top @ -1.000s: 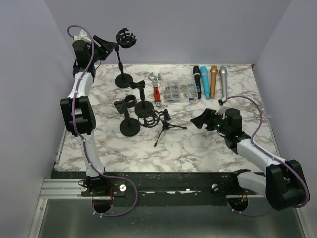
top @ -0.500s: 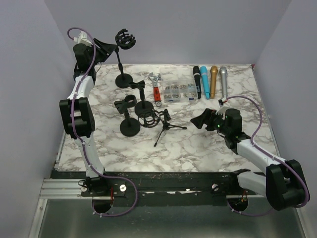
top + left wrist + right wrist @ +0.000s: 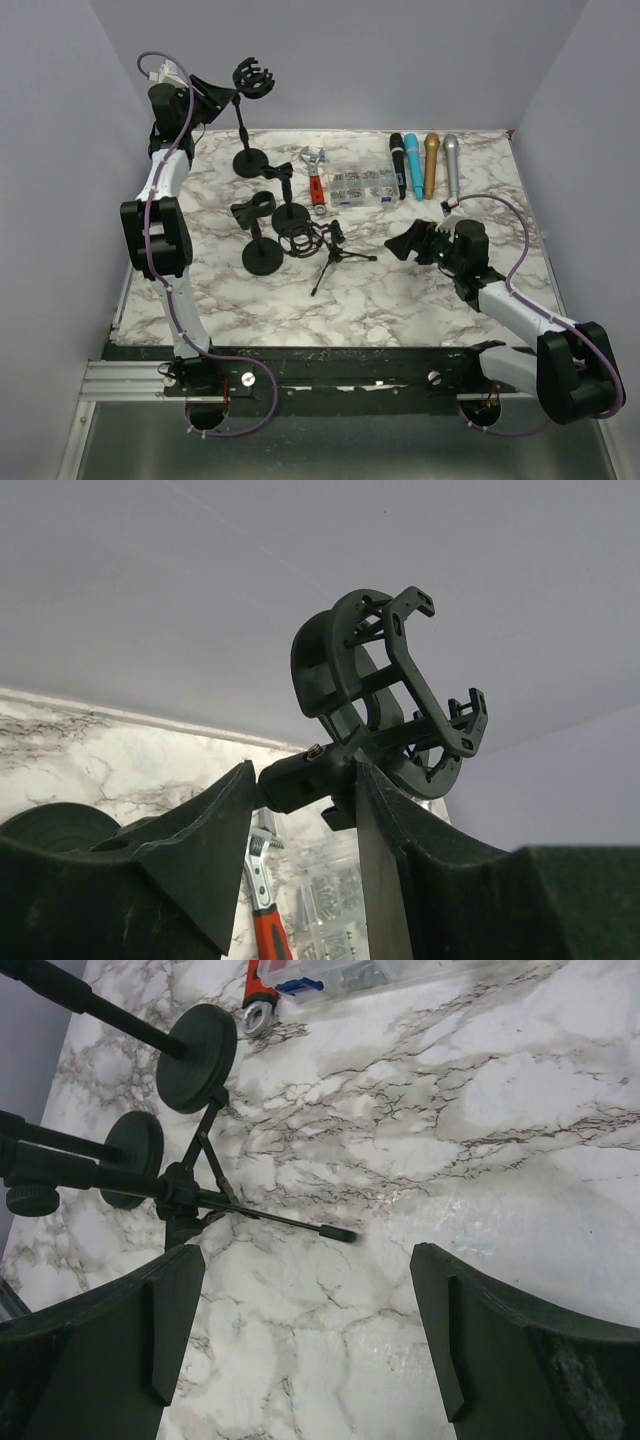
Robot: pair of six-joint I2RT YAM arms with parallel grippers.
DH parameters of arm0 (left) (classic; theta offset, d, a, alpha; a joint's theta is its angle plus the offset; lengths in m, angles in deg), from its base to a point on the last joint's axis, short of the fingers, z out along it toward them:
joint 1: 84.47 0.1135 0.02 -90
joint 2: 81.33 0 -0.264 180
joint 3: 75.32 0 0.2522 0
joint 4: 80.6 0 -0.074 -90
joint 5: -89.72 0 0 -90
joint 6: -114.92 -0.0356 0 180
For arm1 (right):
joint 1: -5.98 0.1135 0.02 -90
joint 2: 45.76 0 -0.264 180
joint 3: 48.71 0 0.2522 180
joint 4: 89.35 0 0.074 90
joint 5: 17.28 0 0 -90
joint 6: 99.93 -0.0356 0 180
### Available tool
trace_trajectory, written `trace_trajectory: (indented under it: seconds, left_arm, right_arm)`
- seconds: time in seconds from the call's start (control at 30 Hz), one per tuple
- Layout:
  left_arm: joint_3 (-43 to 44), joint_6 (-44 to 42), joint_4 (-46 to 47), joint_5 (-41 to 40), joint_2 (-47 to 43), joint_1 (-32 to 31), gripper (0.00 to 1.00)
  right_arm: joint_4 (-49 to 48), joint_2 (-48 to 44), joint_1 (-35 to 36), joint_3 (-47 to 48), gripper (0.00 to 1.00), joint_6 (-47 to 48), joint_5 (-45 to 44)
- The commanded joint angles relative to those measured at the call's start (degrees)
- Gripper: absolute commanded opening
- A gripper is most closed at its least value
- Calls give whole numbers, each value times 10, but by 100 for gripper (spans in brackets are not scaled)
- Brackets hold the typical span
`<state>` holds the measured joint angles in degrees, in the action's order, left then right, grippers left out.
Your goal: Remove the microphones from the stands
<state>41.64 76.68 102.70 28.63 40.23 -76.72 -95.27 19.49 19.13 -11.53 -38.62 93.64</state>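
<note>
A tall black stand (image 3: 243,125) rises at the back left; its cage-shaped clip (image 3: 254,78) is empty, as the left wrist view (image 3: 400,680) shows. My left gripper (image 3: 215,92) is raised to that clip and is shut on the swivel joint (image 3: 305,777) just below it, one finger on each side. Several microphones lie side by side at the back right: black (image 3: 397,163), blue (image 3: 413,165), gold (image 3: 431,165) and silver (image 3: 452,165). My right gripper (image 3: 400,243) is open and empty, low over the table right of centre (image 3: 310,1290).
A small tripod stand (image 3: 335,250) sits mid-table, its leg (image 3: 270,1218) just ahead of my right fingers. Two short round-base stands (image 3: 263,258) (image 3: 292,215) and a shock mount (image 3: 300,240) are beside it. A red-handled wrench (image 3: 316,178) and a clear parts box (image 3: 362,185) lie behind.
My left wrist has barely moved at the tall stand's clip. The right arm has not moved.
</note>
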Motion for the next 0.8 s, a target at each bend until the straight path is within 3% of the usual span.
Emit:
trace_trajectory:
  seconds: [0.0,0.77]
  left_arm:
    - [-3,-64,-263,-39,58,-6,44]
    - [72,-61,-437,-49,106,-12,44]
  right_arm:
    - [-16,5,2,-8,92,3,7]
    - [-16,-7,2,-11,92,3,4]
